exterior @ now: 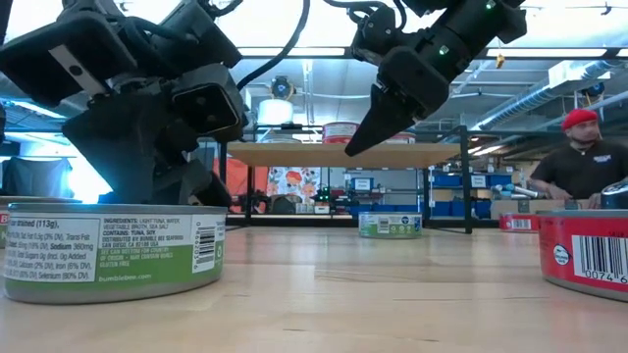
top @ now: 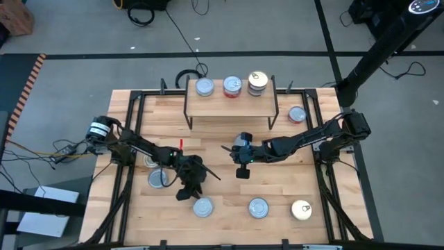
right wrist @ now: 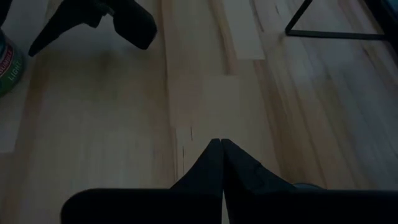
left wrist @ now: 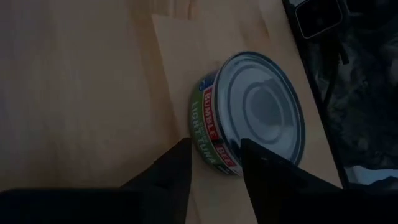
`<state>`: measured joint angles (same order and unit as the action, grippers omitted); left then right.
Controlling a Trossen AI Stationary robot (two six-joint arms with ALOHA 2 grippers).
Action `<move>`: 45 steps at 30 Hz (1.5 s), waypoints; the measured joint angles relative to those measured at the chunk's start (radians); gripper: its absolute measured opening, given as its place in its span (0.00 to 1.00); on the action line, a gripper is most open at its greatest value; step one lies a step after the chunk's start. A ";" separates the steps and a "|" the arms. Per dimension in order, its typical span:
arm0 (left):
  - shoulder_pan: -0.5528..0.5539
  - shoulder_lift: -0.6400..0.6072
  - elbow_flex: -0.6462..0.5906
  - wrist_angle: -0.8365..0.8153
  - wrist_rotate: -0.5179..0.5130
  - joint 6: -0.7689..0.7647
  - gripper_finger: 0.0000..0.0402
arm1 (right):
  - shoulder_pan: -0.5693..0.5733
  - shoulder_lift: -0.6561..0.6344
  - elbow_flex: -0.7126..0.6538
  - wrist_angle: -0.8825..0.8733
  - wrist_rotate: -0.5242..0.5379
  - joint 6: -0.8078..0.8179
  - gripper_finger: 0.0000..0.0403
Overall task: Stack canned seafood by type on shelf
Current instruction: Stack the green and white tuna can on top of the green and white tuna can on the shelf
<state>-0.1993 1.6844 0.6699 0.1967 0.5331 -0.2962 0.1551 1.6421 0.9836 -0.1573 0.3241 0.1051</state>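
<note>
Left end effector (top: 189,182) low over the front-left of the surface (top: 222,182), fingers (left wrist: 176,175) partly apart and empty, poised at a green-labelled tuna tin (left wrist: 252,112) lying flat just ahead; possibly the tin (top: 202,207) seen near the front edge from above, though hard to confirm; right end effector (top: 225,148) hovering mid-surface, fingers pressed together, holding nothing; shelf (top: 230,103) at the back already carrying three tins or stacks, others scattered on the surface; tin likely rigid and moderately heavy for its size, smooth metal wall and paper label probably slippery; best gripped across the side wall at opposite points, fingers low and level, not by the rim or lid.
</note>
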 joint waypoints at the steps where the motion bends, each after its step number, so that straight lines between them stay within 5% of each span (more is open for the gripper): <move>1: 0.000 0.000 0.000 0.000 -0.003 0.000 0.35 | 0.000 0.000 0.000 0.000 0.000 0.000 0.02; 7: 0.001 0.000 0.001 0.000 -0.008 0.000 0.28 | 0.000 0.000 0.000 0.006 0.000 -0.001 0.02; 15: 0.017 -0.002 0.003 0.006 -0.004 -0.005 0.02 | 0.007 0.000 0.000 0.006 0.000 -0.003 0.02; 45: 0.071 -0.006 -0.001 -0.010 -0.097 0.093 0.00 | 0.010 0.000 0.000 0.006 0.000 0.001 0.02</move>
<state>-0.1287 1.6779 0.6693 0.1871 0.4363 -0.2029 0.1646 1.6422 0.9836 -0.1516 0.3237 0.1059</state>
